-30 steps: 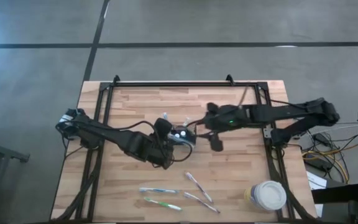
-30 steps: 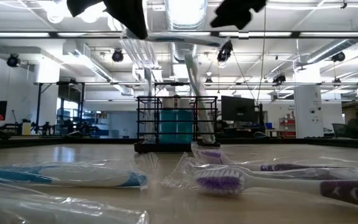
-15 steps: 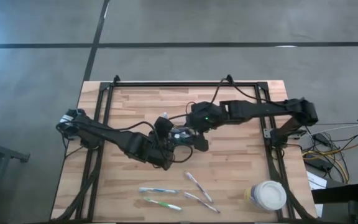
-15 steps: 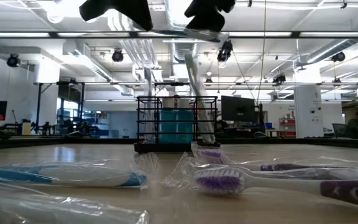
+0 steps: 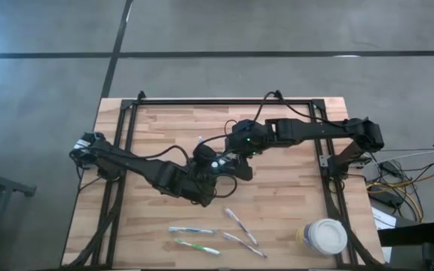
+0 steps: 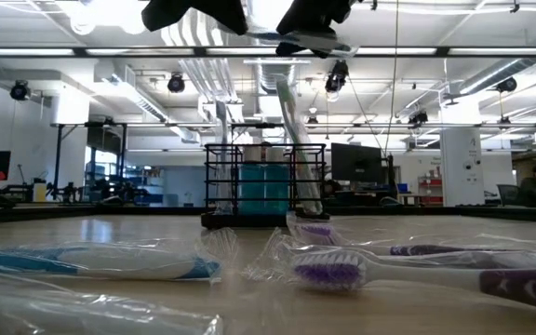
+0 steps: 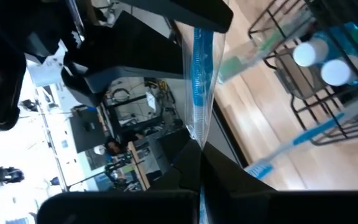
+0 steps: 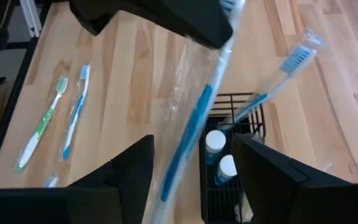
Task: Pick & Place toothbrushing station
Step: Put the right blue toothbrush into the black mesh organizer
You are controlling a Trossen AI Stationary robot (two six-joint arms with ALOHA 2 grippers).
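At the centre of the overhead frame both arms meet above the black wire-mesh caddy [image 6: 264, 190], which stands on the counter [image 5: 277, 203]. The left claw [image 7: 197, 158] is clamped on a wrapped blue toothbrush [image 8: 188, 134]. The right claw [image 8: 194, 180] is spread wide around the same brush. Two white-capped tubes [image 8: 221, 155] sit in the caddy. Loose toothbrushes [image 5: 217, 235] lie lower centre, a lidded cup [image 5: 324, 235] lower right.

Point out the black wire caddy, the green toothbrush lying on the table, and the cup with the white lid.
black wire caddy [image 6: 264, 192], low view, front mesh wall
green toothbrush [image 8: 40, 127], right wrist view, handle
cup with the white lid [image 5: 325, 235], high view, lid top
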